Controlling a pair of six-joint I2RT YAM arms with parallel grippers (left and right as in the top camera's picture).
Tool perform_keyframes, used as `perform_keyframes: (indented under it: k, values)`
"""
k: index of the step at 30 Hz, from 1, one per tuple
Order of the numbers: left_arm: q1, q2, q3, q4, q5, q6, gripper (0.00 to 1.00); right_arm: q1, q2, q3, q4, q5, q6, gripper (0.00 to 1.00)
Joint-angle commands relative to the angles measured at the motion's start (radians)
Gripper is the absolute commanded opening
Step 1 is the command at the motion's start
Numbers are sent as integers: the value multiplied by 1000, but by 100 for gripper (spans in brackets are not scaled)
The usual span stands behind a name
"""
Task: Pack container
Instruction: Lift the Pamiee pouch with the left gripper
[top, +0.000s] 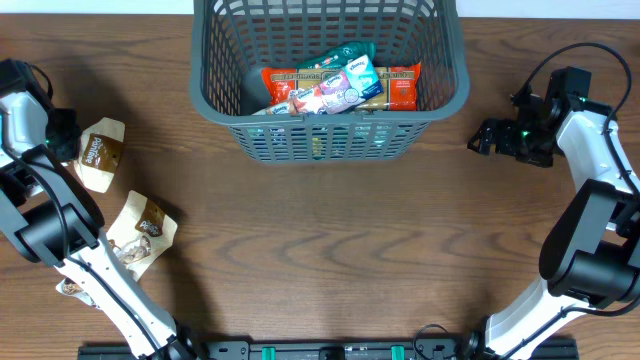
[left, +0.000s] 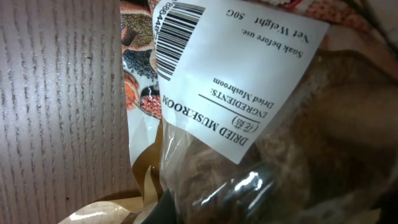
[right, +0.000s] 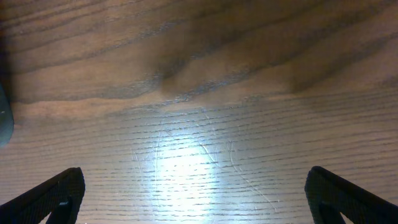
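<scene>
Gripping the clear plastic dried-mushroom packet (left: 298, 149) well means, in my judgement, biting its flat sealed edge rather than the bulging middle, so that the bag hangs straight and clears the thick rim on the way in. The left tool (top: 68, 140) sits at that packet, at 9 o'clock on the brown wood-grain surface (top: 330, 250). The large dark grey slotted plastic basket (top: 330, 140) stands at 12 o'clock, so the carry should rise first, then travel toward it and release low over the colourful food packets (top: 340, 85) lying inside.

The right tool (top: 485, 137) hovers at 3 o'clock, its fingers (right: 56, 193) spread wide apart over bare wood, holding nothing.

The left tool is clamped on the bag: its wrist view is filled by the white printed label (left: 242, 68) and wrapper, with only a dark blur at 6 o'clock. A brown-and-white crinkled packet (top: 140, 235) at 8 o'clock is partly covered by the left arm.
</scene>
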Motion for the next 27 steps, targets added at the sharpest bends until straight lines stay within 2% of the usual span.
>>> perform_keyframes:
  k: [1,4,9,12,16,18,21,25,27]
  values:
    - [0,-12,-2,-3,37,74,6,7,10,-5,-1,-8,10,99]
    - [-6,-68,-2,-3,37,152,6,6,10,-5,-1,-8,3,99]
    - [-42,-255,-2,0,41,411,6,6,10,-5,-1,-4,3,99]
    - [-71,-396,1,11,47,473,6,7,10,-5,-1,-4,-1,99]
    - [-112,-577,13,113,250,663,6,7,10,-5,0,-4,-1,99]
    - [-144,-654,13,180,361,779,6,7,10,-5,0,-4,-1,99]
    - [-236,-758,14,244,470,1015,6,7,10,-5,2,-5,-1,99]
    - [-414,-832,14,235,486,1413,6,6,10,-5,3,-4,-4,99]
    - [-504,-841,14,236,486,1547,6,7,10,-5,4,-5,-5,99]
